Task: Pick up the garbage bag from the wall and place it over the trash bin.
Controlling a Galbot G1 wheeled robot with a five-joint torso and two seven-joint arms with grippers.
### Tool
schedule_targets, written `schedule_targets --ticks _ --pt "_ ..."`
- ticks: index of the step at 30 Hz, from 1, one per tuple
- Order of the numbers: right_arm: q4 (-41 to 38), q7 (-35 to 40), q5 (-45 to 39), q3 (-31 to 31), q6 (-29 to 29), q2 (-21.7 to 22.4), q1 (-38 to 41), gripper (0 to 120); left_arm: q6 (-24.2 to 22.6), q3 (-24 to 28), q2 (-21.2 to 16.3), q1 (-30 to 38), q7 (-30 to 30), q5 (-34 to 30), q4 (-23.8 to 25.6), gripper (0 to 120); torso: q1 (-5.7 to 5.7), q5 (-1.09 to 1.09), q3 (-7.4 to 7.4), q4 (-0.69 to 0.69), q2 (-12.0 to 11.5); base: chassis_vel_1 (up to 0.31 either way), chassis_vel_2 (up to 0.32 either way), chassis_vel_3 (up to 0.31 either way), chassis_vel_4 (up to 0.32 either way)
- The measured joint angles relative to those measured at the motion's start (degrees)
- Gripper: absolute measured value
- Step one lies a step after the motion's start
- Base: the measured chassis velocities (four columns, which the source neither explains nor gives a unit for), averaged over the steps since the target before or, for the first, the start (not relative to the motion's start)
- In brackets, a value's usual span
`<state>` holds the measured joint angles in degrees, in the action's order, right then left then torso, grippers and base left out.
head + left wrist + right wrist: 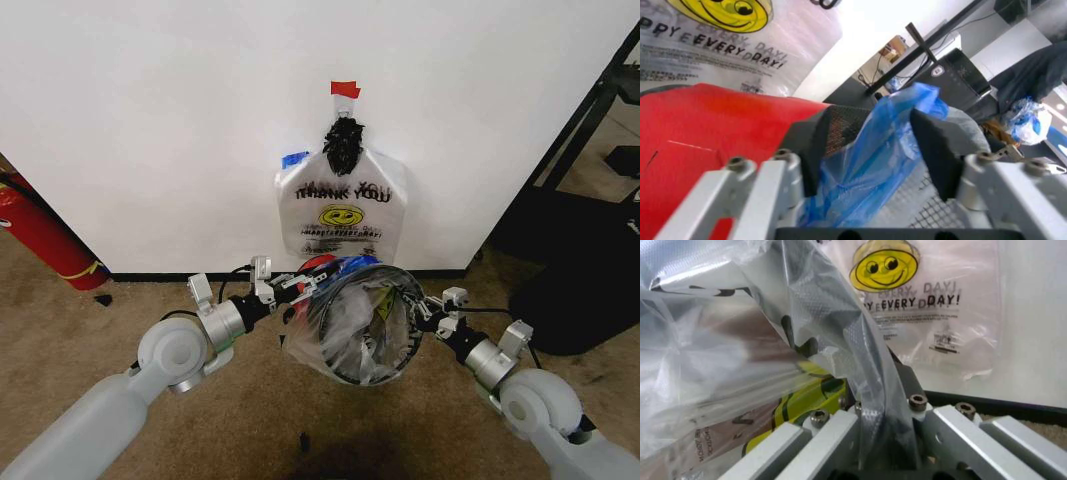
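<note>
The bag, thin see-through plastic with blue patches and a yellow print, is stretched open over the bin, its mouth spread round the black wire-mesh rim and its slack crumpled down inside. The bin stands on brown carpet just in front of the wall, with red showing at its far side.

The left gripper is at the bin's left rim. In the left wrist view its jaws stand a little apart, with a blue fold of the bag and a bit of the mesh rim between the dark pads; whether they press on the plastic I cannot tell.

The right gripper is at the right rim. In the right wrist view its jaws are clamped on a twisted strip of the clear bag, the fingers close together with the plastic drawn taut between them.

Behind the bin a white "THANK YOU" smiley bag hangs flat on the wall from a hook, under a piece of red tape. A black baseboard runs along the wall's foot. A red fire extinguisher leans at the left, well apart from the bin.
</note>
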<state>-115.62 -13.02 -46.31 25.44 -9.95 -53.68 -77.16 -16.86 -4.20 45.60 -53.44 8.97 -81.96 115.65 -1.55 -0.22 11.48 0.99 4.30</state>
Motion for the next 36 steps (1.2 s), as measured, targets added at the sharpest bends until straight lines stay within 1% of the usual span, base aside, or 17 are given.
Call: schedule_targets --ticks 2,3,4,6,7,8,10,12,20,25,28,32,36 --pt "0.0 0.1 0.4 0.0 -0.1 -0.1 0.0 0 0.4 0.1 0.0 0.0 0.3 0.0 0.1 36 0.0 0.0 0.0 0.0 0.0 0.0 0.0 0.0 0.0" --pt "0.0 0.1 0.4 0.0 -0.1 -0.1 0.0 0 0.4 0.1 0.0 0.0 0.3 0.0 0.1 36 0.0 0.0 0.0 0.0 0.0 0.0 0.0 0.0 0.0" --pt "0.0 0.2 0.6 0.0 -0.3 -0.2 -0.1 0 0.6 0.1 0.0 0.0 0.3 0.0 0.1 30 0.0 0.0 0.0 0.0 0.0 0.0 0.0 0.0 0.0" --pt "-0.1 0.3 1.1 -0.2 -0.4 -0.6 -0.3 0 1.0 0.2 0.1 0.0 0.3 -0.1 0.1 22 0.0 0.01 0.0 0.0 0.0 0.0 0.0 0.0 0.0" --pt "-0.1 0.3 1.3 -0.3 -0.4 -0.7 -0.3 0 1.5 0.2 0.2 0.0 0.3 -0.3 0.2 18 0.0 0.01 0.0 0.0 0.0 0.0 0.0 0.0 0.0" --pt "-0.1 0.3 1.3 -0.3 -0.4 -0.7 -0.3 0 1.5 0.2 0.2 0.0 0.3 -0.3 0.2 18 0.0 0.01 0.0 0.0 0.0 0.0 0.0 0.0 0.0" --pt "-0.1 0.4 1.4 -0.5 -0.4 -0.9 -0.3 0 2.4 0.2 0.6 -0.3 0.2 -0.8 0.5 8 0.0 0.01 0.0 0.0 0.0 0.0 0.0 0.0 0.0" --pt "-0.1 0.7 1.3 -0.6 -0.4 -0.9 -0.2 0 2.7 0.1 0.9 -0.6 0.1 -1.0 1.0 1 0.0 0.01 0.0 0.0 0.0 0.0 0.0 0.0 0.0" --pt "-0.2 1.3 1.1 -0.7 -0.7 -0.8 0.0 0 2.8 0.1 0.5 -0.8 0.2 -1.0 1.4 0 0.0 0.0 0.0 0.0 0.0 0.0 0.0 0.0 0.0" --pt "-0.2 1.7 0.8 -0.7 -0.8 -1.1 -0.2 0 3.7 0.4 0.8 -0.8 -0.4 -0.3 1.4 0 0.0 0.01 0.0 -0.01 0.0 0.0 0.0 0.0 0.0" --pt "-0.6 1.7 0.8 -0.8 -0.8 -1.2 -0.4 0 4.6 1.2 1.3 0.0 -2.1 1.2 0.5 0 0.0 0.01 0.0 0.0 0.0 0.0 0.0 0.0 0.0" --pt "-1.4 1.0 1.3 -0.8 -0.7 -1.0 -1.0 0 5.9 3.0 2.3 3.0 -5.8 2.8 -2.1 0 0.0 0.0 0.0 0.01 0.0 0.0 0.0 0.0 0.0" --pt "-1.9 0.2 1.7 -0.8 -0.3 -0.6 -1.4 0 6.1 4.2 2.3 4.4 -6.1 3.5 -3.0 0 0.0 0.0 0.0 0.0 0.0 0.0 0.0 0.0 0.0"
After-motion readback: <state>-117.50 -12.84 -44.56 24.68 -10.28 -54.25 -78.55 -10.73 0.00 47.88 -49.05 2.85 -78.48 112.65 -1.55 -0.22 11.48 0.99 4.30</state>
